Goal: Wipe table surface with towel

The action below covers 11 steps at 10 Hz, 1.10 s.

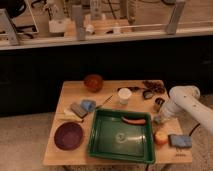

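Note:
The table surface (75, 92) is a light tan wooden top. The towel (78, 109) is a small flat grey-blue cloth lying at the table's left, next to a rounded light-blue lump (88, 104). My white arm (182, 100) reaches in from the right. The gripper (159, 119) hangs low over the table by the right rim of the green tray (100, 145), just in front of the metal cup (159, 103) and far from the towel. A brighter-blue folded pad (180, 141) lies at the front right corner, apart from the gripper.
The tray holds an orange-red stick-shaped item (134, 120). An orange fruit (161, 137) sits beside the pad. A dark red plate (68, 136) is front left. A brown bowl (93, 81), a white cup (124, 95) and dark small items (151, 89) stand at the back.

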Motion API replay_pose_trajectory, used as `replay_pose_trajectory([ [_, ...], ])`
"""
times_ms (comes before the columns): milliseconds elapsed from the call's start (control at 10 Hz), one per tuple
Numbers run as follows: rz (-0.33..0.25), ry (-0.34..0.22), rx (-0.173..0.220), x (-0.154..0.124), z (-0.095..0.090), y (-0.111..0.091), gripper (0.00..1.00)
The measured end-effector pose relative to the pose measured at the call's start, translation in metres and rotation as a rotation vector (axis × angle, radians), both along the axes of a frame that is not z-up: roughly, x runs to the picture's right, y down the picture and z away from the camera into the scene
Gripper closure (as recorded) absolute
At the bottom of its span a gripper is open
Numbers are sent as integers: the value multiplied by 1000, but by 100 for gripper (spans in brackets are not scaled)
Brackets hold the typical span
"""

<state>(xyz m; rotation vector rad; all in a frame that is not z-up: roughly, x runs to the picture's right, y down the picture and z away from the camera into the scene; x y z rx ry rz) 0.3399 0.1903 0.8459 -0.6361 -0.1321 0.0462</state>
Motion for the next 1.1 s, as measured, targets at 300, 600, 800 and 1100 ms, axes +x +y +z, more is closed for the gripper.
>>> replay_pose_trajectory([
  [300, -30, -18, -3, 15, -16, 15, 100],
  [600, -29, 26, -30, 51, -9, 26, 100],
  [800, -16, 80, -36, 79, 0, 31, 100],
  [1100, 44, 150, -45, 98, 24, 20, 100],
])
